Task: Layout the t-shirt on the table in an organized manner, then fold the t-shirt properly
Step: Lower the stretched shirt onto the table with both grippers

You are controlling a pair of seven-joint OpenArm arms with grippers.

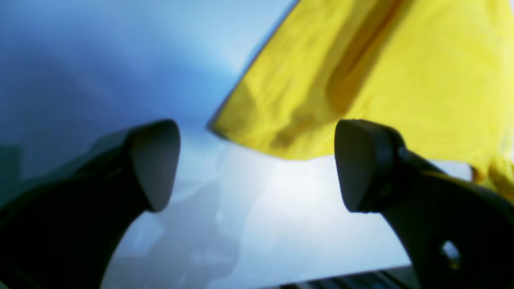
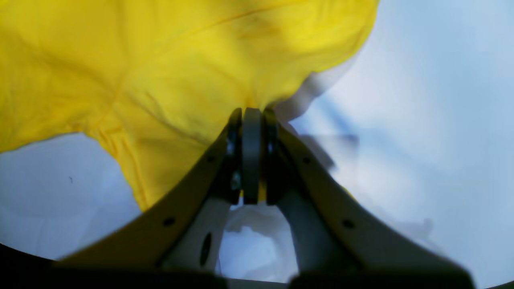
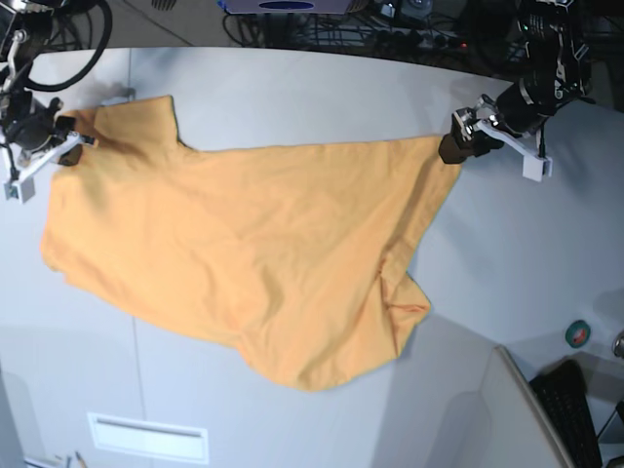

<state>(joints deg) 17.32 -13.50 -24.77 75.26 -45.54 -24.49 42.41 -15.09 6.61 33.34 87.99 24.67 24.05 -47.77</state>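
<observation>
I have the right gripper [image 2: 252, 116] clamped on an edge of the t-shirt [image 3: 244, 253], cloth bunching just ahead of its closed jaws. The left gripper [image 1: 257, 164] stands wide and holds nothing; a corner of the shirt lies just beyond its fingertips, apart from both pads. The shirt spreads across the table [image 3: 507, 244] between the two grippers, rumpled, with a fold tucked under near its lower right.

My worry: with only one corner pinned, any pull from the right side will likely drag the whole shirt and skew it.

I can't tell which part of the shirt the right one grips. The left wrist view is blurred, and no line markings show.
</observation>
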